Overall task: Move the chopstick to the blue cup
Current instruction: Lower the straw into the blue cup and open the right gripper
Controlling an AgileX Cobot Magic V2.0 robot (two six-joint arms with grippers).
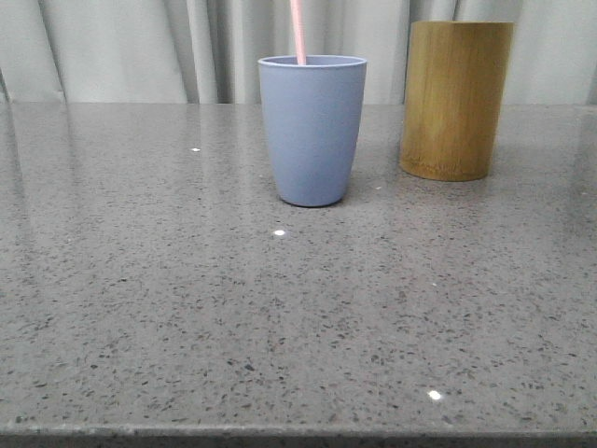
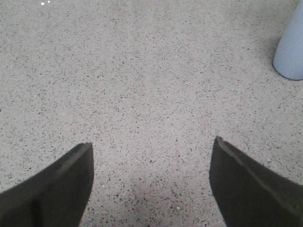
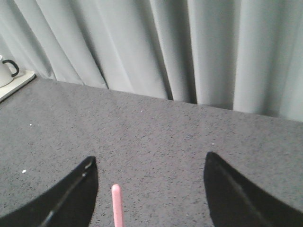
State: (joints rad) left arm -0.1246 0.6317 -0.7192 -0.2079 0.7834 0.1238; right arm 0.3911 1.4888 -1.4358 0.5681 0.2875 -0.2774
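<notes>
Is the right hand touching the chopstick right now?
Apart. In the right wrist view the chopstick stands between the open fingers with table visible on both sides.

You have a grey speckled stone table (image 1: 140,308) in front of you, glossy enough to catch a few small bright light spots. At its far right stands a yellow-brown bamboo holder (image 1: 456,98), upright. Pale grey curtains (image 1: 121,47) hang in folds behind the table. In the right wrist view, a white mug (image 3: 4,72) with a dark handle sits on a pale tray (image 3: 16,84) at the table's edge.
</notes>
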